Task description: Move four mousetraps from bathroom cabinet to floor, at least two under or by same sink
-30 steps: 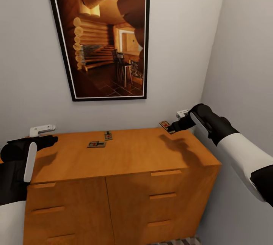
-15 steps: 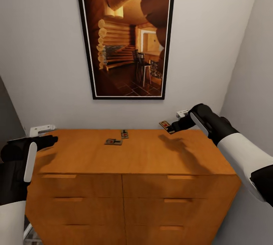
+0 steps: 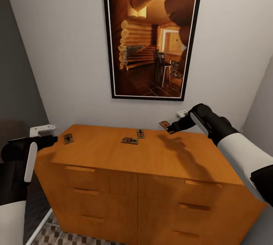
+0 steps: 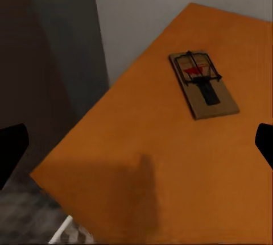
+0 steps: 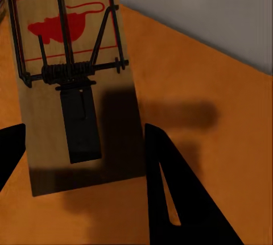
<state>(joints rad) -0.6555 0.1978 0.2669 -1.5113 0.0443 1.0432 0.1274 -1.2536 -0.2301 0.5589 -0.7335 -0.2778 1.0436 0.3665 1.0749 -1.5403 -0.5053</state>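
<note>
The orange-brown cabinet (image 3: 151, 161) stands against the wall, and three mousetraps lie flat on its top. One mousetrap (image 3: 68, 138) is near the left end and two more (image 3: 130, 140) (image 3: 140, 134) sit mid-top. My left gripper (image 3: 51, 139) is open at the cabinet's left corner, short of the left trap (image 4: 203, 83), with its dark fingertips (image 4: 11, 148) spread wide. My right gripper (image 3: 172, 126) is shut on a fourth mousetrap (image 3: 165, 126), held just above the cabinet's back right. That trap (image 5: 68, 80) lies between the fingers (image 5: 170, 182).
A tall framed picture (image 3: 151, 36) hangs on the wall above the cabinet. A dark grey wall (image 3: 19, 78) closes the left side and a pale wall (image 3: 261, 97) the right corner. Patterned bathroom floor tiles (image 3: 57, 233) show at the cabinet's left foot.
The camera has swung, so the cabinet and picture sit further right and the left-end mousetrap has come into view. Both arms keep their pose, and the right gripper still holds its trap.
</note>
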